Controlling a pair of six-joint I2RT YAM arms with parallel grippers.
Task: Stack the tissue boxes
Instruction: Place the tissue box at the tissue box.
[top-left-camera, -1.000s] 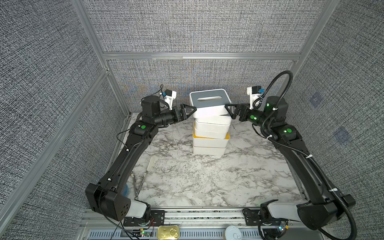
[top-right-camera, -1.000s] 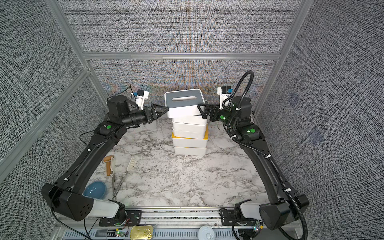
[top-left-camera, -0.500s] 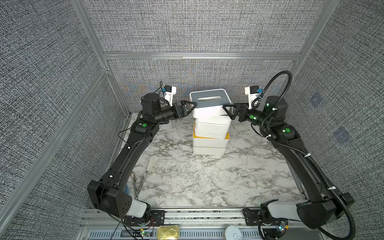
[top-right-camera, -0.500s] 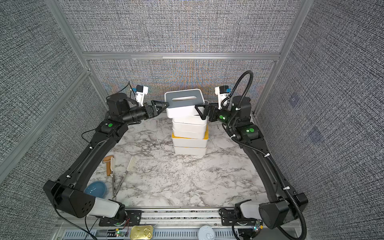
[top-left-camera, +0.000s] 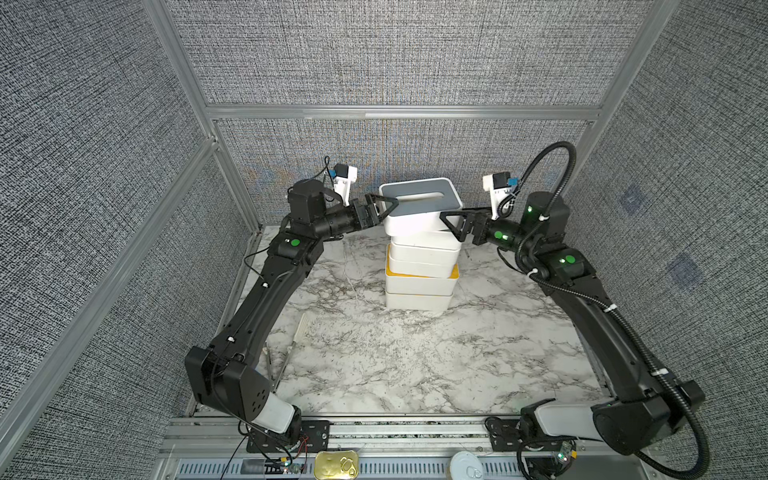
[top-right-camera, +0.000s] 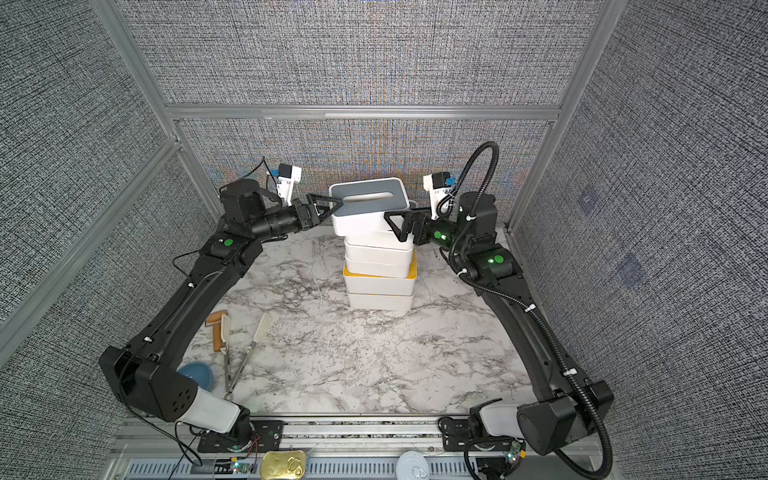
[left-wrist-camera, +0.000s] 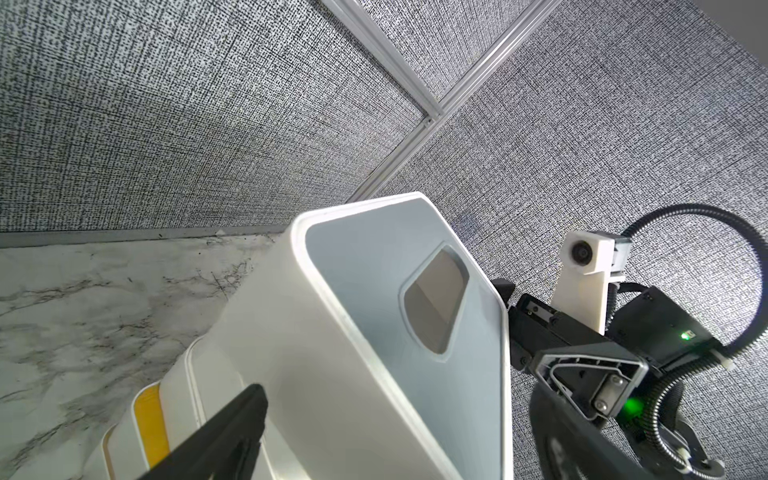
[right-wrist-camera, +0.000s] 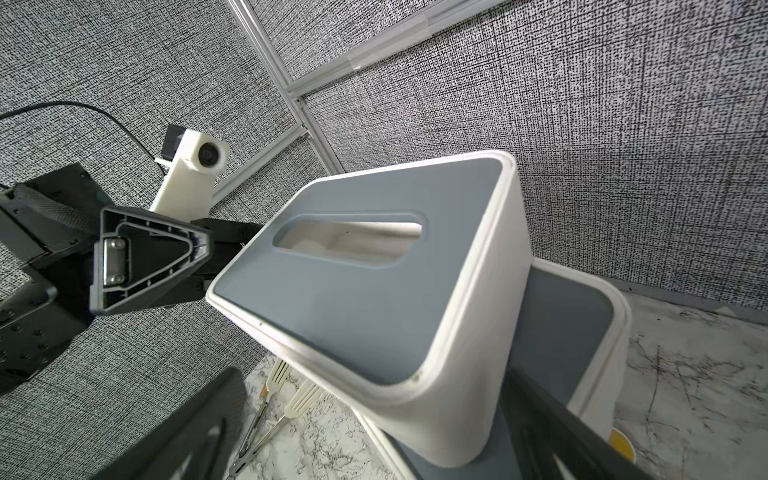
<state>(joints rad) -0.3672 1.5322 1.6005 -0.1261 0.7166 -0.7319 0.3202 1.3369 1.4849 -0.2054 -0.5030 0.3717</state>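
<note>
Tissue box (top-left-camera: 419, 199) with the grey lid sits skewed atop the stack (top-left-camera: 419, 282), between left gripper (top-left-camera: 384, 205) and right gripper (top-left-camera: 455, 221) — both spread wide, gripping nothing. Robot should probably press evenly from both ends — a one-sided shove might topple it

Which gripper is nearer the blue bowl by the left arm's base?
Left. The left gripper is open at the end of the top tissue box toward the blue bowl; the right gripper is open at its opposite end, farther away.

White tissue boxes (top-left-camera: 419, 286); grey-veined white marble table (top-left-camera: 415, 365).
</note>
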